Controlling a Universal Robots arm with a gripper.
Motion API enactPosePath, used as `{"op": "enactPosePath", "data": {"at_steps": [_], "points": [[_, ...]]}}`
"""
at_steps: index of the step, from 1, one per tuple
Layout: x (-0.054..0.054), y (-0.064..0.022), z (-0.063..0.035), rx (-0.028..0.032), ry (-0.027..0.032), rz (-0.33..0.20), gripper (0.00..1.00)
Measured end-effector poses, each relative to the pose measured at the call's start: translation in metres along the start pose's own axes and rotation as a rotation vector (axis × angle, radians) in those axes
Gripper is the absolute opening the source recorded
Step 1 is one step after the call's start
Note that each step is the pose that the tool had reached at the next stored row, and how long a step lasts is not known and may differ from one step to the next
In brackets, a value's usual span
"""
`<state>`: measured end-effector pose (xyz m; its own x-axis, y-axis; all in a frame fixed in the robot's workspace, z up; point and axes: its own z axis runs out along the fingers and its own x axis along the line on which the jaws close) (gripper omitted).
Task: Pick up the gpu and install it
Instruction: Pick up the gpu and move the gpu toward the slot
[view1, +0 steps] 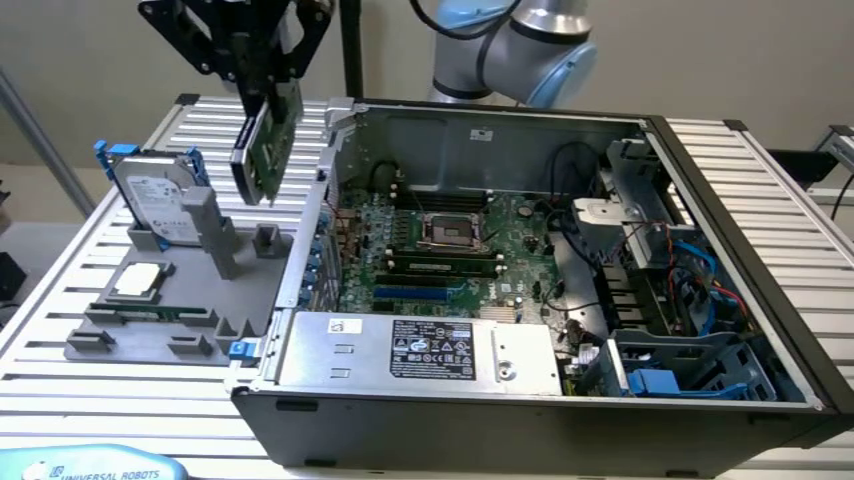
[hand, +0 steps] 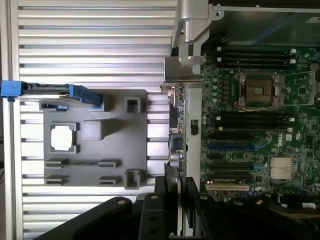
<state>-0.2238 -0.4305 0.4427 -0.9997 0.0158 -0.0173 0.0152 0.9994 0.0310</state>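
As it hangs above the slatted table (view1: 54, 300), the robot arm's gripper (view1: 267, 95) is clenched on the gpu (view1: 267, 150), pinching the card by its upper end so that the board dangles edge-down, slightly tilted and clear of everything beneath it. The gpu is in the air towards the table's far edge, over the strip between the grey parts holder (view1: 147, 342) and the open computer case (view1: 534, 420). From the wrist, the gripper (hand: 175, 200) is seen clamping the gpu (hand: 181, 135) edge-on, with the card's silver bracket (hand: 184, 70) visible past the fingers. The motherboard (hand: 250, 125) lies to one side of the card, and the holder (hand: 125, 140) on the table (hand: 90, 50) to the other. A hard drive (view1: 154, 200) in a blue frame stands upright at the holder's far corner. A square processor chip (view1: 140, 282) sits in a recess nearer the holder's middle, and a narrow memory stick (view1: 154, 312) lies just beside it towards the holder's near edge. Inside the case, the motherboard (view1: 441, 240) lies exposed, with the power supply (view1: 414, 350) along the case's near edge
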Motion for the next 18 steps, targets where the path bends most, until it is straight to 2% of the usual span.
{"op": "enactPosePath", "data": {"at_steps": [4,14,18], "points": [[-0.018,0.0004,-0.0046,0.0002,0.0073,0.0,0.27],[-0.064,0.0011,-0.0037,0.0005,0.0211,0.0,0.27],[-0.082,0.0013,-0.0004,0.0044,0.0239,0.001,0.27]]}}
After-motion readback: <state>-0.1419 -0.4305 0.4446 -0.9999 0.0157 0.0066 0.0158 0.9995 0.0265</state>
